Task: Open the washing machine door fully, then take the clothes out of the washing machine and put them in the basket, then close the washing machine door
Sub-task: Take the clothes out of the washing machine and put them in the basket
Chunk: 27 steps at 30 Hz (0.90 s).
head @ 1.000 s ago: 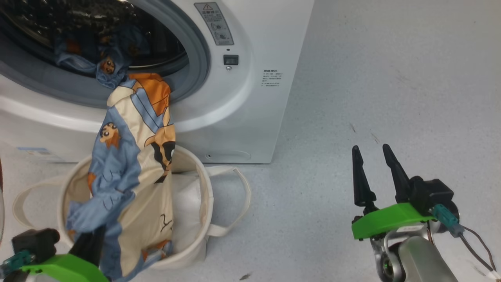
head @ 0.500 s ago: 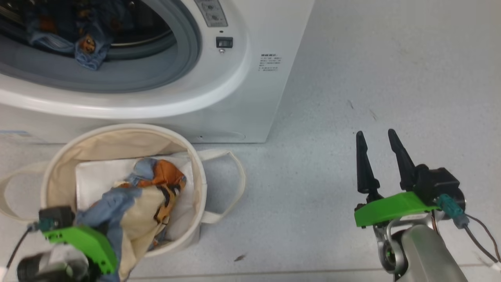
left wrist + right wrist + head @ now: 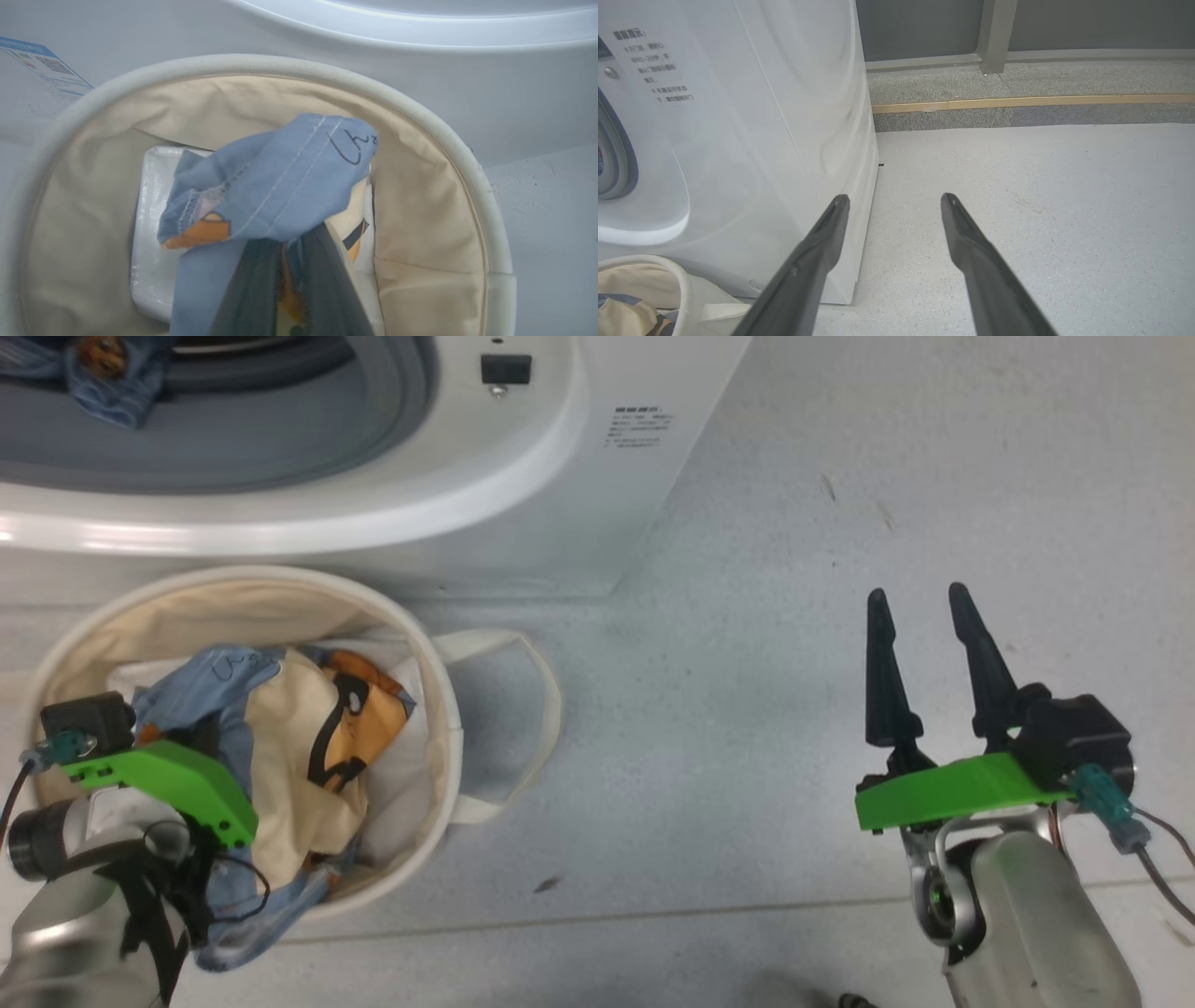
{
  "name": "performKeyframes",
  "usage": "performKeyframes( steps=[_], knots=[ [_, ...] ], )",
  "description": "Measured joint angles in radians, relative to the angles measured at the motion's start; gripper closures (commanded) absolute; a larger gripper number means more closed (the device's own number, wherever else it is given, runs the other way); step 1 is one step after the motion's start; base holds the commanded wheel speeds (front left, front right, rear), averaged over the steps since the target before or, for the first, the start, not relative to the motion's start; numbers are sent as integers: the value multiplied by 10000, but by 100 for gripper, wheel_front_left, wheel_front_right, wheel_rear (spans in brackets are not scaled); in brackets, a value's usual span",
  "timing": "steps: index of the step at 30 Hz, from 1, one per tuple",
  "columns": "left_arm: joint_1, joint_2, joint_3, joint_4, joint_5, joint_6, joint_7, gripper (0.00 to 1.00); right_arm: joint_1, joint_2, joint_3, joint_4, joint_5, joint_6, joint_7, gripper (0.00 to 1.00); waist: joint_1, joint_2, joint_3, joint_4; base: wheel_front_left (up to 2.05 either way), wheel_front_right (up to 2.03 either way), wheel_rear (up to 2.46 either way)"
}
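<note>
The washing machine (image 3: 560, 513) stands at the top of the head view with its drum mouth uncovered; its door is out of view. One piece of the clothes (image 3: 103, 378) lies on the grey gasket in the mouth. In front stands the cream basket (image 3: 446, 709). A light-blue and cream garment (image 3: 299, 747) lies in it, over its near rim. My left gripper (image 3: 287, 261) reaches into the basket, shut on this garment (image 3: 289, 186), which covers its fingertips. My right gripper (image 3: 917, 607) hovers open and empty over the floor at the right, beside the washer's corner (image 3: 859, 154).
A white folded sheet (image 3: 149, 233) lies at the bottom of the basket. The basket's loop handle (image 3: 541, 709) sticks out to the right. A blue label (image 3: 46, 65) sits low on the washer front. Grey floor (image 3: 1041, 196) runs to a kerb and wall.
The garment that hung from the drum mouth has come down into the basket with my left gripper. The head camera has tilted downward. My right gripper stays open but has moved a little lower and back from the washer.
</note>
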Motion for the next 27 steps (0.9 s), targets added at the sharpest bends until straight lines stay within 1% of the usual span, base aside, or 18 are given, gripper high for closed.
performKeyframes(
  steps=[4, 5, 6, 7, 14, 17, 22, 25, 27],
  knots=[
    [-129, -180, 0, 295, -12, -86, -19, 100, -126, 0, -58, -134, 2, 0, 0, 0, 0, 0, 419, -101, 0, 0, 0],
    [-151, -213, -31, 364, -10, -86, -19, 91, -144, 0, -75, -155, 2, 0, 0, 0, 0, 0, 502, -116, 0, 0, 0],
    [-163, -245, -46, 420, -10, -86, -19, 68, -164, 0, -94, -155, 2, 0, 0, 0, 0, 0, 566, -125, 0, 0, 0],
    [-169, -272, -65, 470, -10, -88, -17, 1, -185, 0, -107, -159, 2, 0, 0, 0, 0, 0, 613, -127, 0, 0, 0],
    [-265, -270, -270, 635, 198, 19, -61, 0, -301, 0, -107, -184, 4, 0, 0, 0, 0, 0, 518, -84, 0, 0, 0],
    [-228, -286, -382, 675, 196, 6, 458, 0, -299, 0, -82, -71, 13, 0, 0, 0, 0, 0, 279, -36, 0, 0, 0],
    [-145, -192, -330, 681, 196, -10, 31, 0, -284, 0, 71, 146, 132, 0, 0, 0, 0, 0, -293, 31, 0, 0, 0],
    [-91, -81, 48, 431, 0, -84, -94, 0, -247, 0, 90, 313, 180, 0, 0, 0, 0, 0, -716, 85, 0, 0, 0],
    [1, 123, 242, -132, 123, -84, -94, 0, -177, 0, 86, 401, 180, 0, 0, 0, 0, 0, -1021, 140, 0, 0, 0]
  ],
)
